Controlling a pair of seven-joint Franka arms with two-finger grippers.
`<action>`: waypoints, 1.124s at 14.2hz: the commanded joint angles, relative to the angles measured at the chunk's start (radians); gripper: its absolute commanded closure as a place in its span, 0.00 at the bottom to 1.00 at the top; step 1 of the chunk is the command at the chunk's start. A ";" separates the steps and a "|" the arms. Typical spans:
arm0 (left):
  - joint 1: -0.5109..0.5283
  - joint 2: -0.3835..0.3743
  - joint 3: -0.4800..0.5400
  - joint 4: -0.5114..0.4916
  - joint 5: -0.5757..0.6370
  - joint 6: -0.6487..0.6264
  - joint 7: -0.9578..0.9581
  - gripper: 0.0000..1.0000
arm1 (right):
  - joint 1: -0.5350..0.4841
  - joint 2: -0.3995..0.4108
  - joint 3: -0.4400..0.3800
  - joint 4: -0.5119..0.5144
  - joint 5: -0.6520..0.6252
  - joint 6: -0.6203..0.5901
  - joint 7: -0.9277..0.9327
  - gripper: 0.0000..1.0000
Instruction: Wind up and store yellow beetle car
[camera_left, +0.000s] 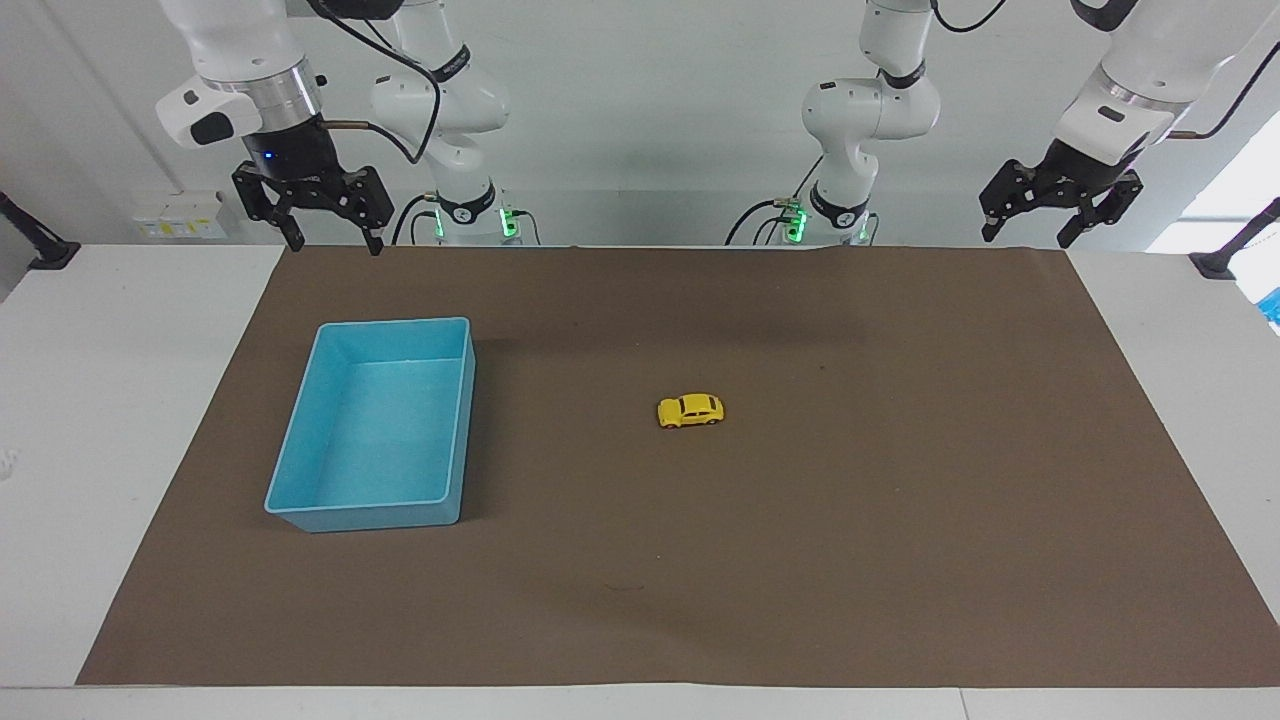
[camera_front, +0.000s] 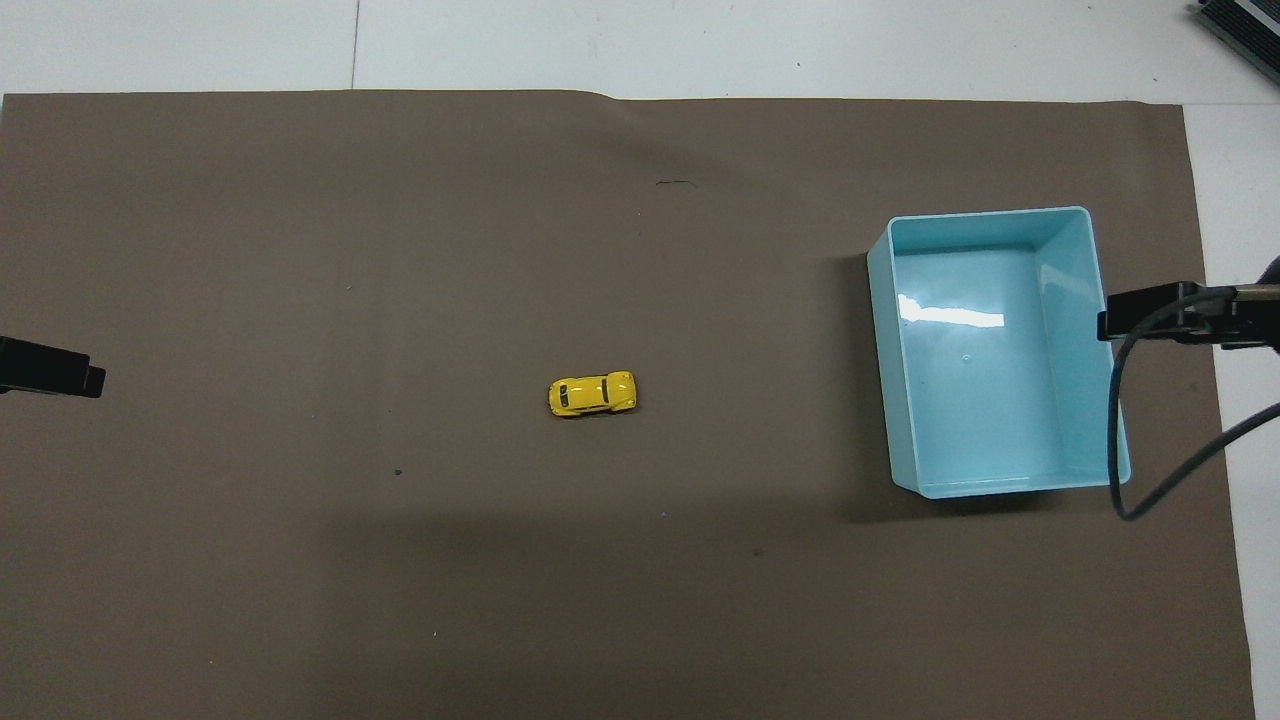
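Both arms are waiting, raised above the left and right sides of the table. The right gripper (camera_left: 330, 235) is hanging from a nearly vertical wrist at the right arm's end, its two fingers pointing straight down and standing apart, holding nothing. The left gripper (camera_left: 1035, 232) is hanging at the left arm's end from a nearly vertical wrist, its fingers likewise spreading apart and gripping nothing.
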 joint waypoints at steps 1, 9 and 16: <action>0.009 -0.031 -0.006 -0.032 -0.002 -0.001 0.014 0.00 | -0.008 -0.006 0.003 -0.003 -0.004 0.010 0.013 0.00; 0.002 -0.031 -0.006 -0.040 -0.002 0.008 0.007 0.00 | -0.011 -0.006 0.002 -0.003 -0.002 0.010 0.013 0.00; -0.007 -0.024 -0.017 -0.066 -0.002 0.032 -0.135 0.00 | -0.012 -0.006 0.006 -0.003 -0.002 0.010 0.014 0.00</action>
